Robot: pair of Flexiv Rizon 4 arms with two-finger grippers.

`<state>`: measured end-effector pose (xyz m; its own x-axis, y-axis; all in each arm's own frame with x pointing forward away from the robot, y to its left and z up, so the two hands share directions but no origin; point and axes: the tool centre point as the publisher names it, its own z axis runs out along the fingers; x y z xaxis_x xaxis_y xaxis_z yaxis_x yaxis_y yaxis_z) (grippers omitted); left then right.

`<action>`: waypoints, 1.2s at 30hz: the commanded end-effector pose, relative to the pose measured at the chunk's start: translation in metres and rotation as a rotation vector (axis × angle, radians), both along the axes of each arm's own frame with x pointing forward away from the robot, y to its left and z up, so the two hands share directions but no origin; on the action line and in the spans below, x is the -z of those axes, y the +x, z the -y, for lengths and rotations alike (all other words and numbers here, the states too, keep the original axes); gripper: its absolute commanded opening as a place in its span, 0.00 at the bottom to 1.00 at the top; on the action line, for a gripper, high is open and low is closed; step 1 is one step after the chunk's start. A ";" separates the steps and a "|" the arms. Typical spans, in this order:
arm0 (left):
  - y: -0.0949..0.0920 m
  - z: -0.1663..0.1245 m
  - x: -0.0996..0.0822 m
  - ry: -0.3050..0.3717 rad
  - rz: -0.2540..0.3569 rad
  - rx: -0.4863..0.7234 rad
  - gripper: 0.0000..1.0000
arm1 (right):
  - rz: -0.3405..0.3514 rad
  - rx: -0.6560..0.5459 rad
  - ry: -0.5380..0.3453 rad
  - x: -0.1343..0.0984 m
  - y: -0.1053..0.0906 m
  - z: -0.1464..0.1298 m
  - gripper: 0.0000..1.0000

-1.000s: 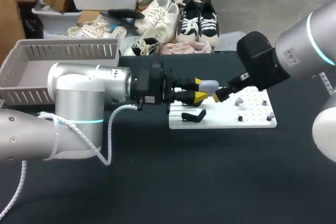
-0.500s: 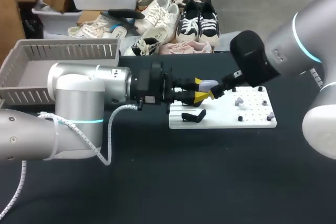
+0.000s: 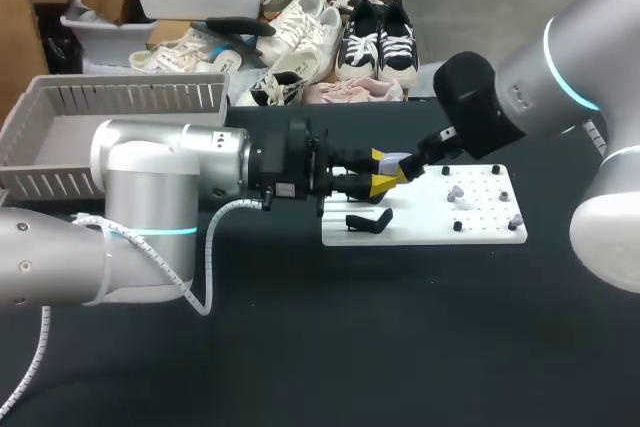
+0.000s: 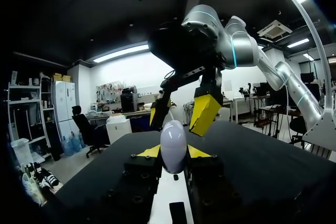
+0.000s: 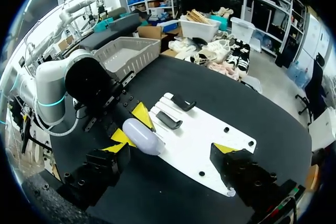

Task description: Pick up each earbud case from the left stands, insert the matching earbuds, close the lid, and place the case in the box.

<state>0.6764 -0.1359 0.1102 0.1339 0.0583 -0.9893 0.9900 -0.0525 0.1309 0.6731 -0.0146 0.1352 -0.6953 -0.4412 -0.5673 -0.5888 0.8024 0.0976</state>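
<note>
A closed lavender earbud case (image 3: pixel 397 161) hangs above the left end of the white board (image 3: pixel 480 219). My left gripper (image 3: pixel 383 173) is shut on it from two sides. The left wrist view shows the case (image 4: pixel 173 145) upright between the yellow tips, with my right gripper (image 4: pixel 178 115) open just beyond it. In the right wrist view the case (image 5: pixel 142 136) lies beside one finger of my wide-open right gripper (image 5: pixel 172 148), which touches nothing. Two black stands (image 5: pixel 176 111) lie on the board. Small earbuds (image 3: pixel 455 192) sit at the board's right part.
A grey slatted box (image 3: pixel 60 137) stands at the table's far left, behind my left arm. Small pegs dot the right half of the white board. The dark tabletop (image 3: pixel 400 347) spreads in front of the board.
My right arm has swung left, bringing its open fingers from the board's middle up to the case. My left gripper has kept still with the case.
</note>
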 end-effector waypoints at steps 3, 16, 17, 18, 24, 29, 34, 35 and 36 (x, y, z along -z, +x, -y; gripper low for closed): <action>-0.001 0.000 0.000 -0.002 0.001 -0.003 0.00 | 0.073 0.100 -0.118 0.003 -0.001 -0.003 1.00; -0.001 0.000 0.000 -0.002 0.001 -0.003 0.00 | 0.065 0.106 -0.128 0.007 0.004 -0.001 1.00; -0.001 0.000 0.000 -0.002 0.001 -0.003 0.00 | 0.066 0.107 -0.128 0.007 0.004 -0.002 1.00; -0.001 0.000 0.000 -0.002 0.001 -0.003 0.00 | 0.067 0.108 -0.127 0.007 0.004 -0.002 1.00; -0.001 0.000 0.000 -0.002 0.001 -0.003 0.00 | 0.069 0.119 -0.113 0.004 0.005 -0.001 1.00; -0.001 0.000 0.000 -0.002 0.001 -0.003 0.00 | 0.077 0.129 -0.096 -0.004 0.004 -0.001 1.00; -0.001 0.000 0.000 -0.002 0.001 -0.003 0.00 | 0.101 0.136 -0.103 -0.018 0.006 0.001 1.00; -0.001 0.000 0.000 -0.002 0.001 -0.003 0.00 | 0.115 0.133 -0.129 -0.022 0.007 0.002 1.00; -0.001 0.000 0.000 -0.002 0.001 -0.003 0.00 | 0.133 0.137 -0.143 -0.026 0.007 0.004 1.00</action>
